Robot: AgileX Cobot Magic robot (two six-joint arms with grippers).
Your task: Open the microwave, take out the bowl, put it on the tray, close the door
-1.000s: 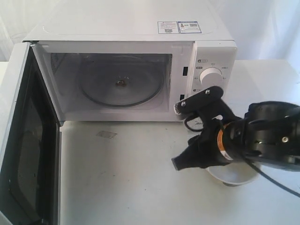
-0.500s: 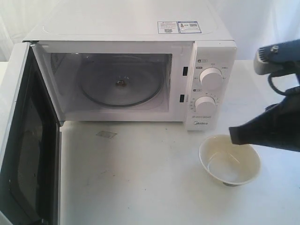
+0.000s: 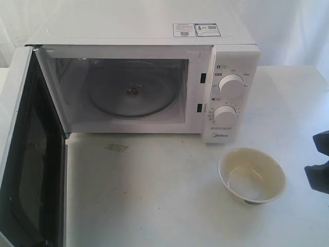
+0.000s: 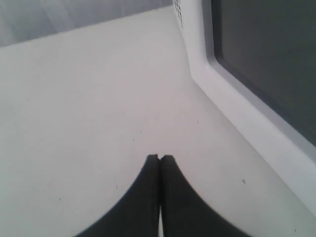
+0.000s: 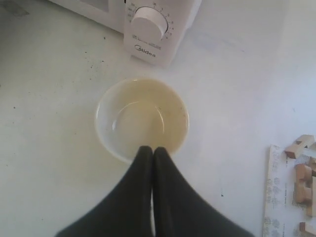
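Note:
The white microwave (image 3: pixel 139 31) stands with its cavity empty except for the glass turntable (image 3: pixel 131 92). Its door (image 3: pixel 20 154) is swung wide open to the left, and its dark window (image 4: pixel 266 64) shows in the left wrist view. The cream-yellow bowl (image 3: pixel 252 175) sits upright on the table in front of the knob panel (image 5: pixel 148 22). My right gripper (image 5: pixel 152 149) is shut and empty, held high above the table, well clear of the bowl (image 5: pixel 141 118); in the exterior view only a dark piece of that arm (image 3: pixel 318 177) shows at the right edge. My left gripper (image 4: pixel 159 157) is shut and empty above the table next to the door.
A flat white board (image 5: pixel 276 197) with several small wooden blocks (image 5: pixel 302 177) lies beside the bowl in the right wrist view. A small tape mark (image 3: pixel 116 147) is on the table in front of the microwave. No tray is clearly seen.
My right arm has pulled back from above the bowl to the right edge of the exterior view. The bowl stays on the table, uncovered now.

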